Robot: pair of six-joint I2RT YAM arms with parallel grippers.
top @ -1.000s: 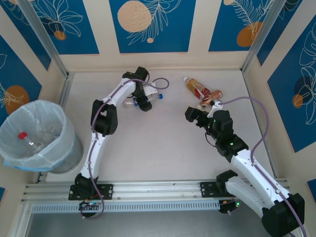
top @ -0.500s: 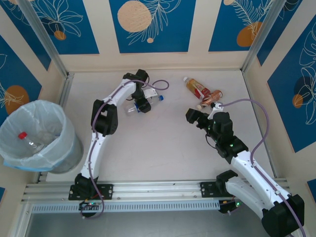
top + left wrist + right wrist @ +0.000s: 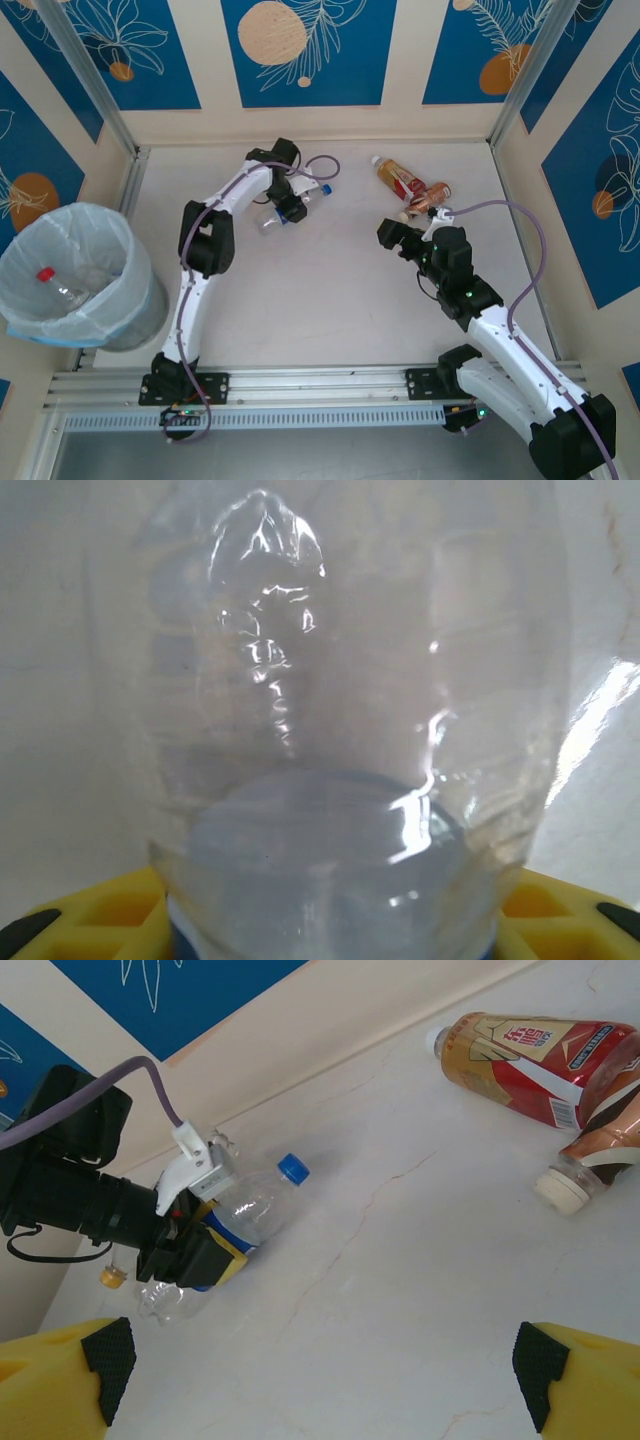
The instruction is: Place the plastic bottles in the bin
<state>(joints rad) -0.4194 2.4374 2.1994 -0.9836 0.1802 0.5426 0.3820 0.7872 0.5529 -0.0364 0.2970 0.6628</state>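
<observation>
Left claw [image 3: 290,208] is clamped on a clear blue-capped bottle [image 3: 312,194]. In the left wrist view its yellow fingers [image 3: 100,915] press on both sides of the bottle body, which nearly fills the frame. This bottle lies tilted in the upper middle of the top view, with the cap toward the upper right and the base toward the lower left. I cannot tell if the base touches the bench [image 3: 330,300]. In the right wrist view a small orange cap [image 3: 112,1277] shows just beside the bottle's base, at the left edge; what it belongs to I cannot tell.

To the right, near the back wall [image 3: 300,125], two more bottles lie on the bench and touch each other. One is a red-labelled bottle [image 3: 395,175] with amber liquid. The other is a white-capped bottle [image 3: 428,197] with brownish content, lower and more to the right.

The right claw [image 3: 390,235] is just below these two bottles in the top view. Its jaws stand wide apart with nothing between them, and in the right wrist view the two fingertips sit in the lower corners.

The bin [image 3: 140,300], lined with a pale plastic bag, stands at the left edge, well apart from both claws. Inside it lies a clear red-capped bottle [image 3: 55,285].
</observation>
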